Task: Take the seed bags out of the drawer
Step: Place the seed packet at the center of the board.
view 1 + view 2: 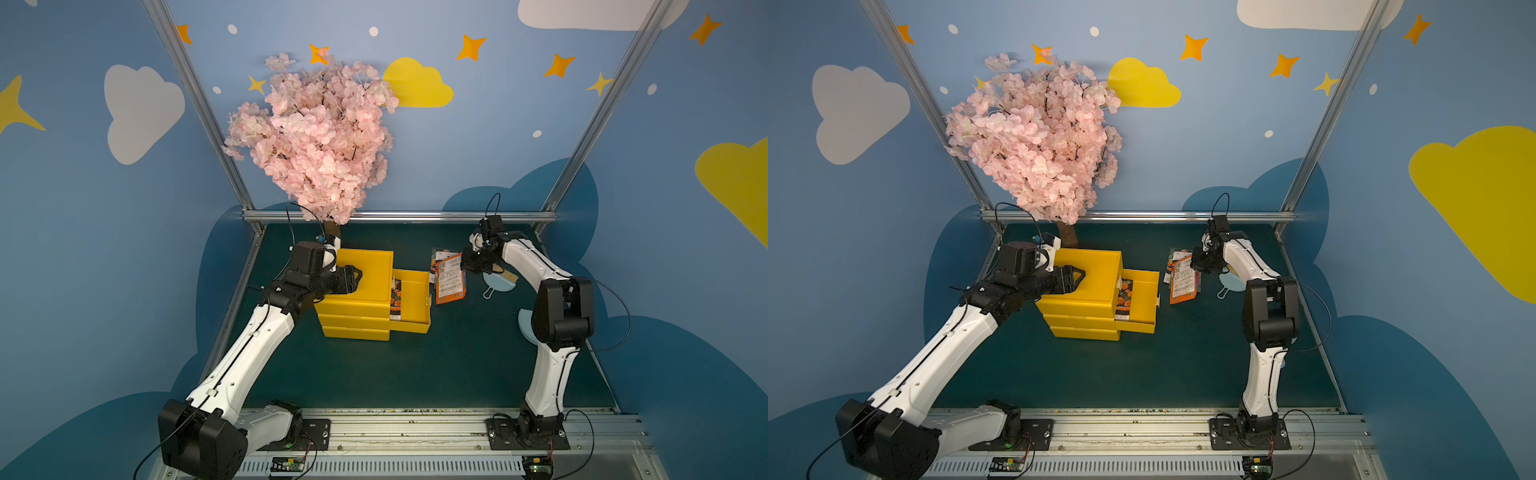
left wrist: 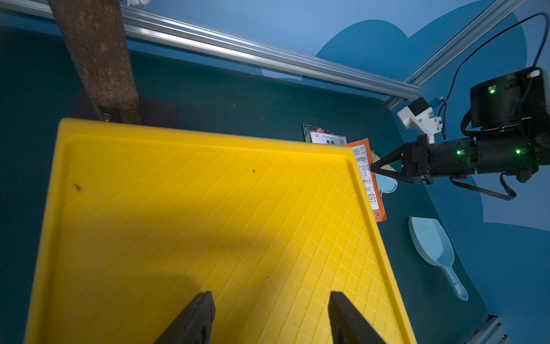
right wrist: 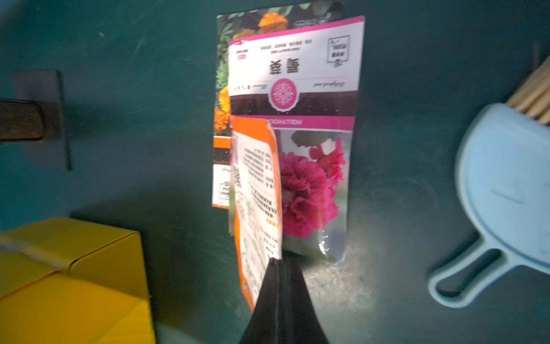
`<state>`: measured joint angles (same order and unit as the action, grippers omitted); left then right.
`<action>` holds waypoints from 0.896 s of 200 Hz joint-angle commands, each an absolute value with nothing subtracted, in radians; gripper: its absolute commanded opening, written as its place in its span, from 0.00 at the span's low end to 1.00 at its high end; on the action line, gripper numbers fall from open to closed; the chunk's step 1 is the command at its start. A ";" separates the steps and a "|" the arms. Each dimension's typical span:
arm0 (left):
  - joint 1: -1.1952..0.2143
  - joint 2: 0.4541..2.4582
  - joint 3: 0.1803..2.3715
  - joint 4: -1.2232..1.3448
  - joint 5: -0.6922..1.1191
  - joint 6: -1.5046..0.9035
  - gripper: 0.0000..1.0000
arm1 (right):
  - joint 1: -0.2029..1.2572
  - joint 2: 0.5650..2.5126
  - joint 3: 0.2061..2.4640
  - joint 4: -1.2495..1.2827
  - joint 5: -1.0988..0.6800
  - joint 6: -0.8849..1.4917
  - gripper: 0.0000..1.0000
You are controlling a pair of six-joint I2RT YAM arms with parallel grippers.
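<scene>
Task status, by my reading: partly complete. The middle drawer (image 1: 415, 297) of the yellow drawer unit (image 1: 365, 266) stands open toward the right arm's side. Two seed bags lie flat and overlapping on the green table mat (image 1: 415, 365), clear of the unit: a pink-flower bag (image 3: 309, 184) on top of a marigold-front bag (image 3: 222, 98). A third, the orange-backed bag (image 3: 257, 208), is in the right gripper (image 3: 277, 261), whose jaws are closed flat on one edge of it. This bag is tilted up on edge above the other two, and I cannot tell whether its far edge touches them. In both top views it is outside the drawer, between the drawer front and the right arm, so I count it as removed but not yet set down. One bag is left to fetch: the last visible bag (image 1: 396, 296), printed with orange flowers, lies inside the drawer at the end nearest the unit. I cannot tell whether more bags lie beneath it. The left gripper (image 2: 270, 296) is about half open with nothing between its jaws, over the unit's top panel. I cannot tell whether it presses on the panel. Outstanding: release the held bag onto the pile, then retrieve the last visible bag.
</scene>
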<state>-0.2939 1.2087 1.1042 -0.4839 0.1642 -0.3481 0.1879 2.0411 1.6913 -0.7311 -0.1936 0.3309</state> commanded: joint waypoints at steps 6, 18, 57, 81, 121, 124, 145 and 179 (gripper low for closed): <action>-0.298 1.253 1.044 -0.719 0.164 -0.375 0.67 | 0.179 2.040 1.729 -0.820 -0.058 0.293 0.32; -0.297 1.253 1.044 -0.718 0.163 -0.375 0.67 | 0.182 2.018 1.723 -0.822 -0.049 0.294 0.41; -0.297 1.255 1.042 -0.714 0.163 -0.377 0.67 | 0.215 1.902 1.679 -0.807 -0.059 0.310 0.43; -0.296 1.253 1.041 -0.713 0.160 -0.375 0.67 | 0.275 1.808 1.628 -0.768 -0.096 0.338 0.42; -0.296 1.250 1.040 -0.712 0.161 -0.374 0.67 | 0.399 1.697 1.569 -0.699 -0.164 0.420 0.41; -0.296 1.250 1.040 -0.712 0.161 -0.375 0.67 | 0.408 1.693 1.566 -0.696 -0.166 0.426 0.41; -0.297 1.242 1.035 -0.712 0.161 -0.375 0.67 | 0.472 1.666 1.553 -0.668 -0.191 0.466 0.35; -0.297 1.236 1.030 -0.706 0.168 -0.376 0.67 | 0.556 1.677 1.523 -0.610 -0.235 0.539 0.23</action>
